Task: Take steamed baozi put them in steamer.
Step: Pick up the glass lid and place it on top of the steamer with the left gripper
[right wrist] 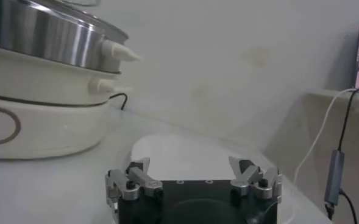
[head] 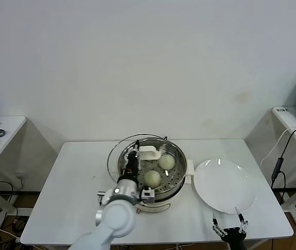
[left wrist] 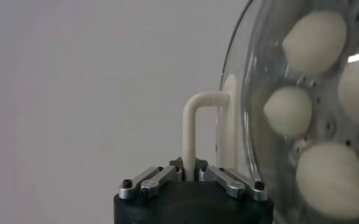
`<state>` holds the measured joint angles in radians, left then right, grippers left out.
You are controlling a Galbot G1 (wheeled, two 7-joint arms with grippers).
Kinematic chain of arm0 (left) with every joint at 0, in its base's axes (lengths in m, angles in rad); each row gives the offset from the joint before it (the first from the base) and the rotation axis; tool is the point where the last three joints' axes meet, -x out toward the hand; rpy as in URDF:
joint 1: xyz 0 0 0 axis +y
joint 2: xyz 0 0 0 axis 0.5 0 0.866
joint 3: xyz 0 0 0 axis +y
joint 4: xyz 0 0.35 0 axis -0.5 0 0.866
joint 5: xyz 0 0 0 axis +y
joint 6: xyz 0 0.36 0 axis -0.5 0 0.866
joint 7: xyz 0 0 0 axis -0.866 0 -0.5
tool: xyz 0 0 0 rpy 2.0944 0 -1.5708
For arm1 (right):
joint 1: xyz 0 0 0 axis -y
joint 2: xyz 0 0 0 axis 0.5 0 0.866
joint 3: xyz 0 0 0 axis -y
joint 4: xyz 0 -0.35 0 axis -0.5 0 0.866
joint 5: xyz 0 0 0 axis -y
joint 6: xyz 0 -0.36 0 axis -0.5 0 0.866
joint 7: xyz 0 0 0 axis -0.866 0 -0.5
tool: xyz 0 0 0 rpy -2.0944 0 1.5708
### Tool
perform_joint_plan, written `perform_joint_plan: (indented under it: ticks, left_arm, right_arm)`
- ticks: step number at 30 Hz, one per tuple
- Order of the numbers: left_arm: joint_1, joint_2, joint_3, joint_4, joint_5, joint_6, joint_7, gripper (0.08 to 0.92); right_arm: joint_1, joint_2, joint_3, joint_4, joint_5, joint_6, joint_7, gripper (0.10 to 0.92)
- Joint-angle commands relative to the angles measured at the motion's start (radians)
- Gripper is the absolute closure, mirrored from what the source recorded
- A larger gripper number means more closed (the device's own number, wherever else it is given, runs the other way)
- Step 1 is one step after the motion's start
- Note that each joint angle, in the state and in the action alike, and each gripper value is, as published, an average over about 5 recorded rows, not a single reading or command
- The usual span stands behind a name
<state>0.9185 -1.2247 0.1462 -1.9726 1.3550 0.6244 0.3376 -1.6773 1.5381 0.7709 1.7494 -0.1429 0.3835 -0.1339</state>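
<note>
Your left gripper [head: 135, 156] is pinched on the white handle [left wrist: 194, 122] of the glass lid [head: 117, 156], holding it tilted at the left rim of the steamer [head: 175, 183], which sits mid-table toward the front edge. Through the lid you can see the steamed baozi [left wrist: 287, 111] resting on the perforated tray. Your right gripper [head: 230, 226] waits with fingers spread at the front edge, by the white plate [head: 223, 185].
</note>
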Motion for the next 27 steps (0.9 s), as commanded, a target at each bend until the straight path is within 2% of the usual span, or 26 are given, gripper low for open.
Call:
perform_joint_plan:
  ticks: [1, 11, 27]
  left_arm:
    - [-0.047, -0.097, 0.073, 0.078, 0.088, 0.012, 0.023, 0.825]
    - [-0.04, -0.121, 0.072, 0.138, 0.092, -0.002, 0.001, 0.825]
    - [-0.016, -0.104, 0.041, 0.158, 0.063, -0.012, -0.036, 0.825]
  right_arm:
    - [-0.002, 0.001, -0.006, -0.003, -0.003, 0.003, 0.001, 0.203]
    - [-0.01, -0.005, -0.01, 0.004, 0.012, 0.003, -0.004, 0.203]
    - [-0.015, -0.008, -0.014, 0.004, 0.012, 0.004, -0.006, 0.203]
